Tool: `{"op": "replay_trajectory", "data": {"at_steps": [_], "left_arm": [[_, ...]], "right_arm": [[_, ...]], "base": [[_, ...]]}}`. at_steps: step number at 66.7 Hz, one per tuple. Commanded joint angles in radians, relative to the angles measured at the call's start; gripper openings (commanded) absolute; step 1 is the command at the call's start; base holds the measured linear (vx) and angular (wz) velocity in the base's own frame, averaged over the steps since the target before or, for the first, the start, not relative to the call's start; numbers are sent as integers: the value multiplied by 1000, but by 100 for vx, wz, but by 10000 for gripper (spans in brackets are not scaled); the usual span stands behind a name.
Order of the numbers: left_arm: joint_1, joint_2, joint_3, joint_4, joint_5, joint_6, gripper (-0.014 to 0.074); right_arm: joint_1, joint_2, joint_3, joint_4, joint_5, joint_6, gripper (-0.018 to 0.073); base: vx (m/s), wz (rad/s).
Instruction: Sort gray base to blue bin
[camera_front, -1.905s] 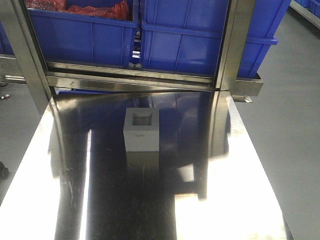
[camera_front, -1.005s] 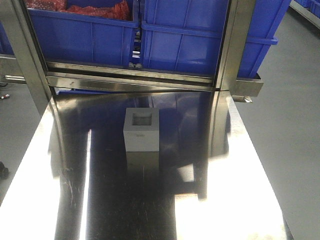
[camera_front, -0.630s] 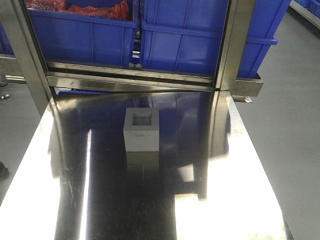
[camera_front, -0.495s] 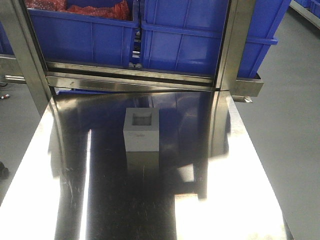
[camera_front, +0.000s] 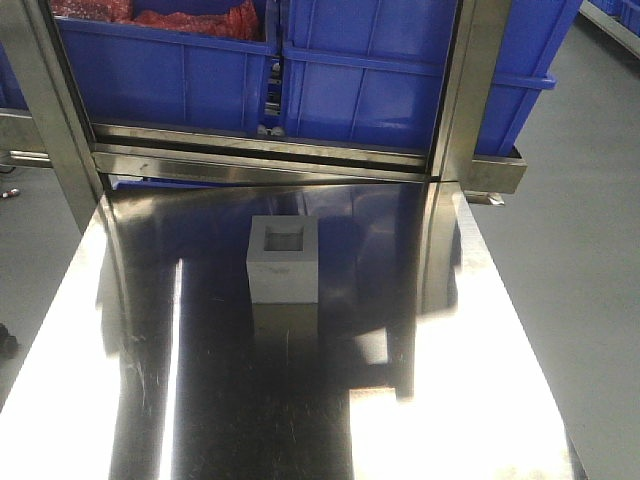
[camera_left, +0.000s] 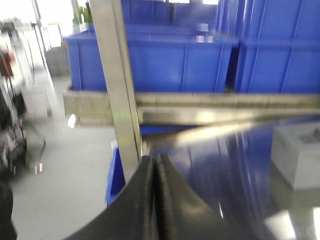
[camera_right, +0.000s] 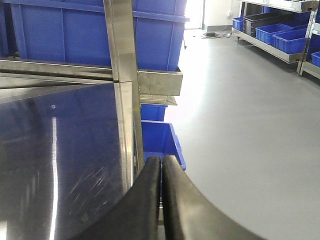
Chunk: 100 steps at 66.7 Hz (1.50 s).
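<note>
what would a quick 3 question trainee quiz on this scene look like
1. Fill in: the left gripper and right gripper are both ___ (open/shut).
2. Pick one: the base is A) on the table, B) in the left gripper, C) in the right gripper.
3. True or false: the base's recess faces up.

Key: 1 shut; 2 A; 3 true.
</note>
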Motion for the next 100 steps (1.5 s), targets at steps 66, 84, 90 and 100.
{"op": "replay_trajectory", "data": {"at_steps": [66, 84, 90, 100], "left_arm": [[-3, 339, -241, -32, -72, -14, 694], [-66, 500, -375, -40, -38, 69, 624], [-116, 606, -447, -40, -45, 89, 615], [-242, 853, -589, -36, -44, 102, 610]], "right_arm": [[-2, 18, 2, -4, -72, -12, -5], [-2, 18, 2, -4, -72, -12, -5], [-2, 18, 2, -4, -72, -12, -5], [-2, 18, 2, -4, -72, -12, -5]], "base": [[0, 0], [0, 0], [0, 0], [0, 0]]}}
